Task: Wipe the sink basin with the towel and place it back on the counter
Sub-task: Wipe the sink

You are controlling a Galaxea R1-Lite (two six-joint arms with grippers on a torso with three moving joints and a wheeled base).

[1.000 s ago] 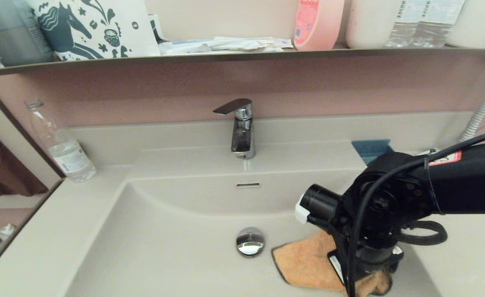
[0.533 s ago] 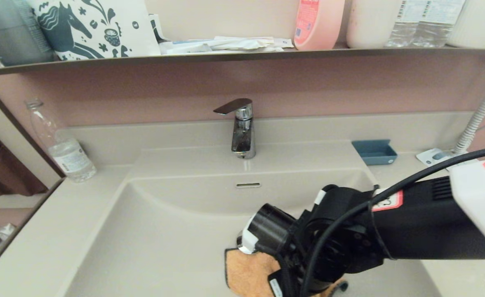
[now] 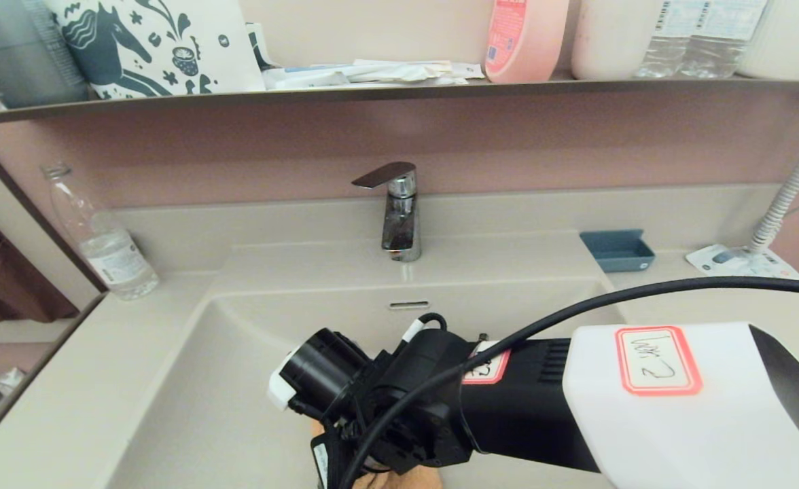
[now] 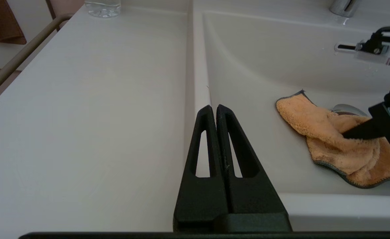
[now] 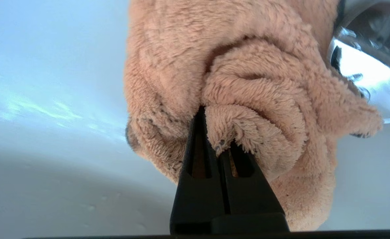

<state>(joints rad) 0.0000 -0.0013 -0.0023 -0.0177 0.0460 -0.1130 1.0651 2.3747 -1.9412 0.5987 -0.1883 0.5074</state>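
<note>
1. R gripper [image 5: 215, 139] – jaws clenched on a fold of the towel [image 5: 248, 83], low in the basin [image 3: 236, 407].
2. Towel lies bunched on basin floor, touching the drain plug [image 5: 370, 76].
3. L gripper [image 4: 214, 111] – jaws pressed together, nothing held, over the counter [image 4: 82, 116] edge beside basin.

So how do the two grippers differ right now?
The right gripper is down in the sink basin, shut on the towel beside the drain plug; the left gripper hangs above the counter by the basin's edge. The right one clamps a bunched fold of cloth; the left one is shut on nothing. Both are black with fingers closed.
</note>
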